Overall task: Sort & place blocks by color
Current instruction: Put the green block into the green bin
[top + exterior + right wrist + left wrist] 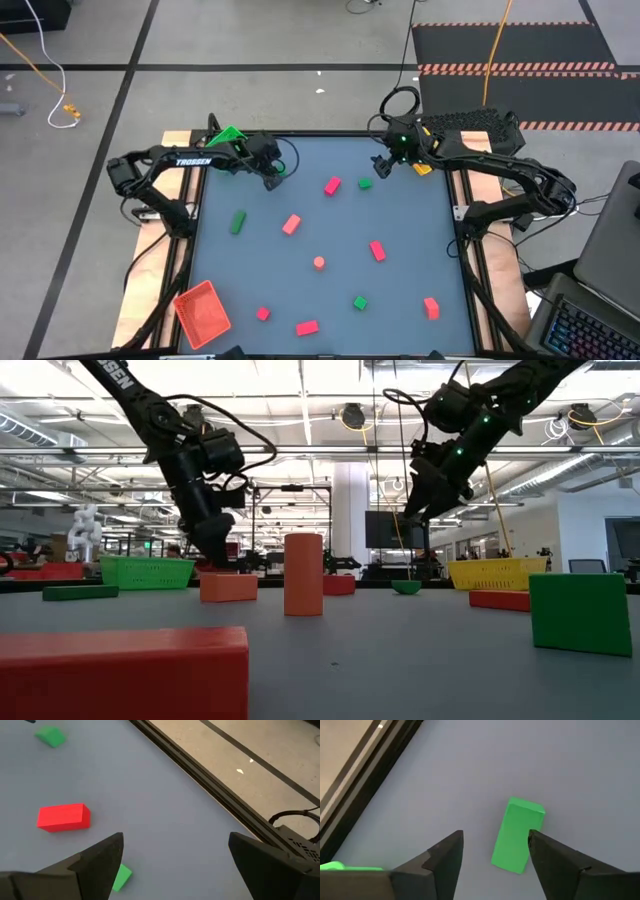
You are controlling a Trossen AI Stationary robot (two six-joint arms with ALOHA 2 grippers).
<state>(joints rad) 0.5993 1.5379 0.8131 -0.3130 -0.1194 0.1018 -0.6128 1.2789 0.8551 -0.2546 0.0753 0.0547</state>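
My left gripper (272, 178) (495, 839) is open near the table's far-left corner, pointing down over bare table, away from a green bar block (517, 835) (282, 170) that lies flat on the table. The block sits beyond the fingers, well away from both (542, 855). My right gripper (382, 165) (176, 840) is open wide near the far-right side, above bare table. A pink-red block (64, 816) (332, 185) and a small green block (120, 876) (365, 183) lie beside it. Other green, red and salmon blocks are scattered over the table. My left gripper stands with its fingers above the table, well away from the green bar block. One finger overlaps the block's edge in the wrist view, but it does not touch. The block lies flat on the table.
A green tray (225, 135) sits at the far-left corner and a red tray (203, 310) at the near-left corner. A yellow tray (495, 572) stands at the far right, under my right arm. More blocks: green bar (237, 222), salmon (291, 224), round salmon (318, 263).
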